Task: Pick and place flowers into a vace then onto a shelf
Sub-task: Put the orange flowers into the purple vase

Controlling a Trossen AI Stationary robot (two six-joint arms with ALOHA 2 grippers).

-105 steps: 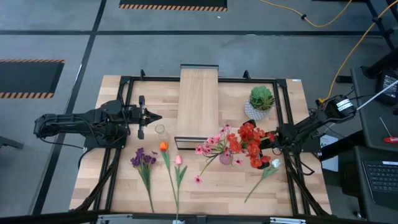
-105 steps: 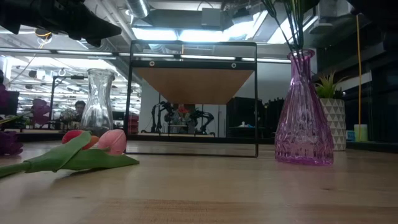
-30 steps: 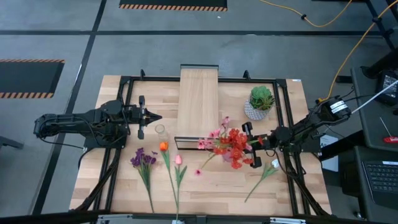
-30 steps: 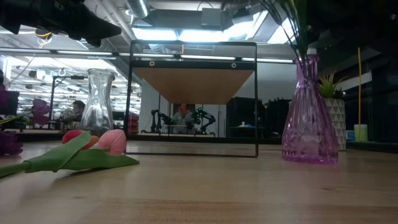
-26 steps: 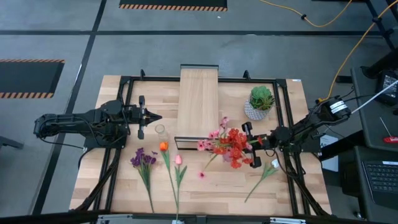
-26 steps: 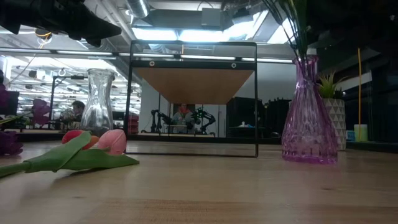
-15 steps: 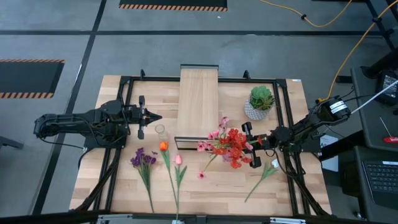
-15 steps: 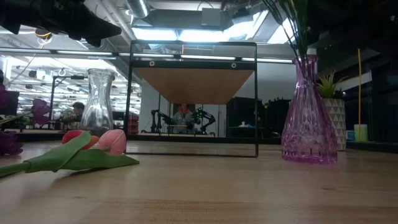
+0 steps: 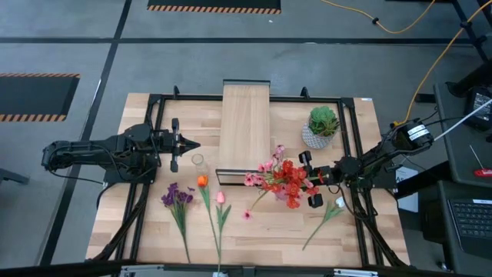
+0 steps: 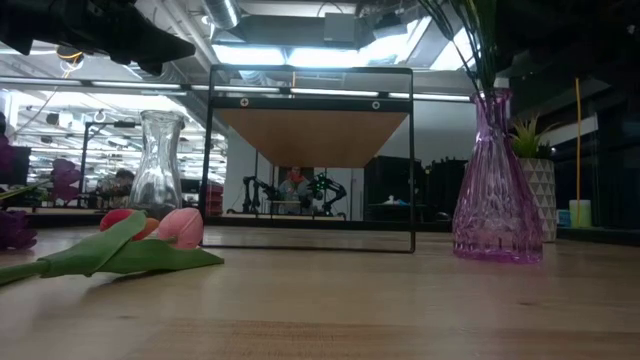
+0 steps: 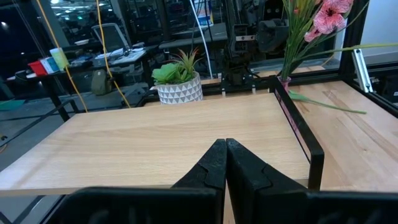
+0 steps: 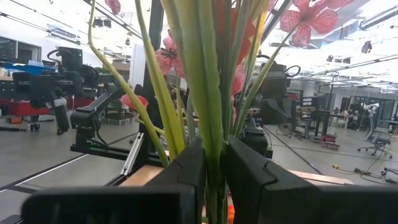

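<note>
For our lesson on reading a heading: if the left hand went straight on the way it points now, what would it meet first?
Probably the long light-wood shelf: the shut left hand points at its side. The small clear glass vase sits just off that line, though height is unclear.

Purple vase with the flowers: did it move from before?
The purple vase with the flowers moved toward the shelf, the right tool at its stems. The left tool, clear vase and tulips stayed put.
</note>
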